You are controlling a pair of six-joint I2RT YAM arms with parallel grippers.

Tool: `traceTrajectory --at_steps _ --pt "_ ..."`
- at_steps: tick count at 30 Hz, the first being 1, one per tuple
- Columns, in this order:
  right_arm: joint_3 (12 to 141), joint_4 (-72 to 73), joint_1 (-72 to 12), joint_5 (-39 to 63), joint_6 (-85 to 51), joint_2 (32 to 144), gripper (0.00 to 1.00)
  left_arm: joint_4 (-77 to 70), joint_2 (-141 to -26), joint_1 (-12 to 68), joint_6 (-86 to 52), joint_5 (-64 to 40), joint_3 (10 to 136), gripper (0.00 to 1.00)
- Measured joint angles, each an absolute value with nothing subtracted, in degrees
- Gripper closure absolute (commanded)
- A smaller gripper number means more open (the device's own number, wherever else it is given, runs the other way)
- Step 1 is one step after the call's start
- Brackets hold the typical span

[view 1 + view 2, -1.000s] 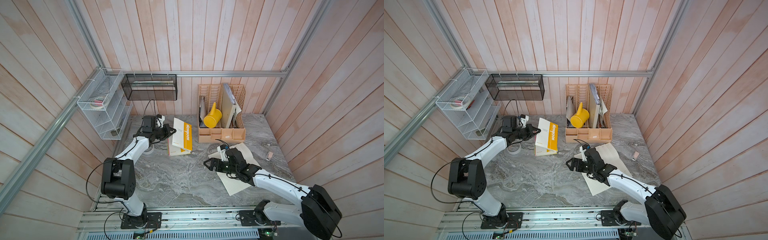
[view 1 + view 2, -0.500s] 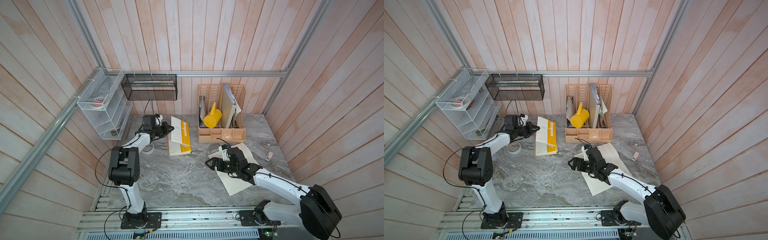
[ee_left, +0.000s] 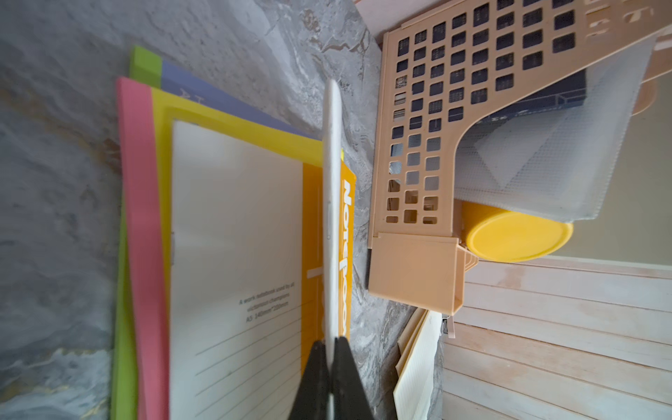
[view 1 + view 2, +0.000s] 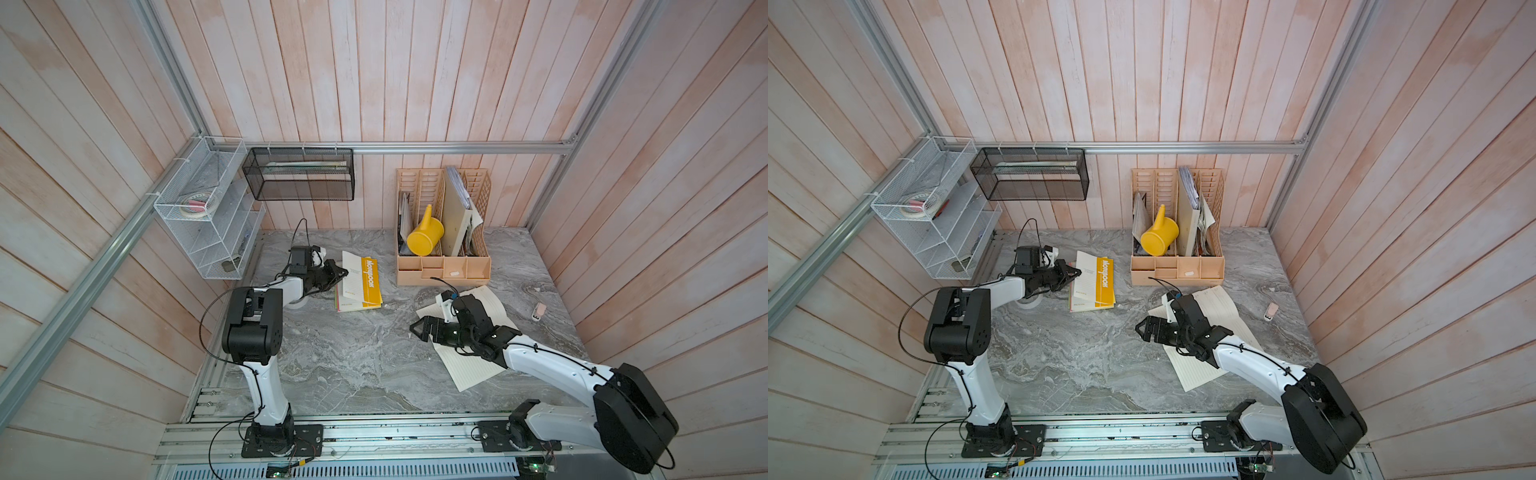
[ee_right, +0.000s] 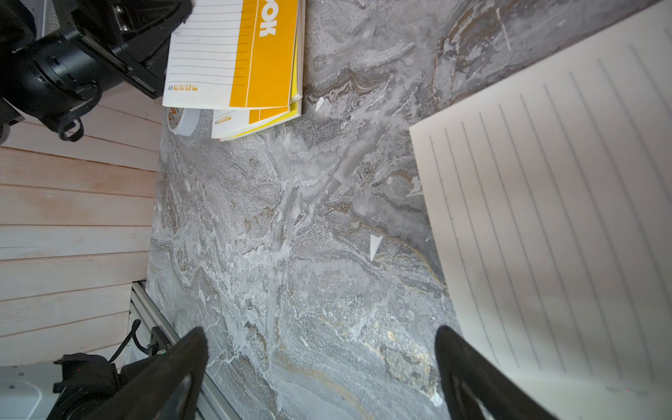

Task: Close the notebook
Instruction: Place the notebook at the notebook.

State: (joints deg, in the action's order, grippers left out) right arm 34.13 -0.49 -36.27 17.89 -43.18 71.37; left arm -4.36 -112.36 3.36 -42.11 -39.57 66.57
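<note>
My left jaws pinch the notebook's (image 4: pixel 365 279) cover (image 3: pixel 331 174) by its free edge; the book lies ahead on a stack of folders (image 3: pixel 140 218), spine farthest. My right jaws gape, well apart.

The tabletop (image 4: pixel 353 353) is showing as smooth grey marbled stone with a faint sheen, and the desk organizer (image 4: pixel 442 270) standing on it is looking like matt peach plastic with perforated walls. Just beside the organizer, the notebook (image 4: pixel 370 282) is presenting a smooth orange-and-white card cover over matt lined paper, while the jug (image 4: pixel 424 239) inside the organizer is gleaming as smooth yellow plastic. Behind the organizer, the wall (image 4: pixel 374 83) is appearing as matt, pale-washed wood planks crossed by 1 brushed metal rail (image 4: pixel 457 147).
</note>
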Motion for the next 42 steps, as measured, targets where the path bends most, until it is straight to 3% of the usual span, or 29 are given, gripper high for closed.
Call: traceTrajectory --at_steps 18,31,42 --pt "34.13 -0.51 -36.27 18.06 -43.18 71.37 0.02 -7.97 -114.45 2.90 -43.35 -36.77 63.83 1.00" --pt "34.13 -0.45 -36.27 18.87 -43.18 72.34 0.02 -7.95 -115.02 2.26 -42.89 -36.58 63.05 0.80" --pt "34.13 -0.03 -36.23 19.62 -43.20 72.49 0.02 -6.28 -113.34 1.89 -42.41 -35.88 62.72 0.72"
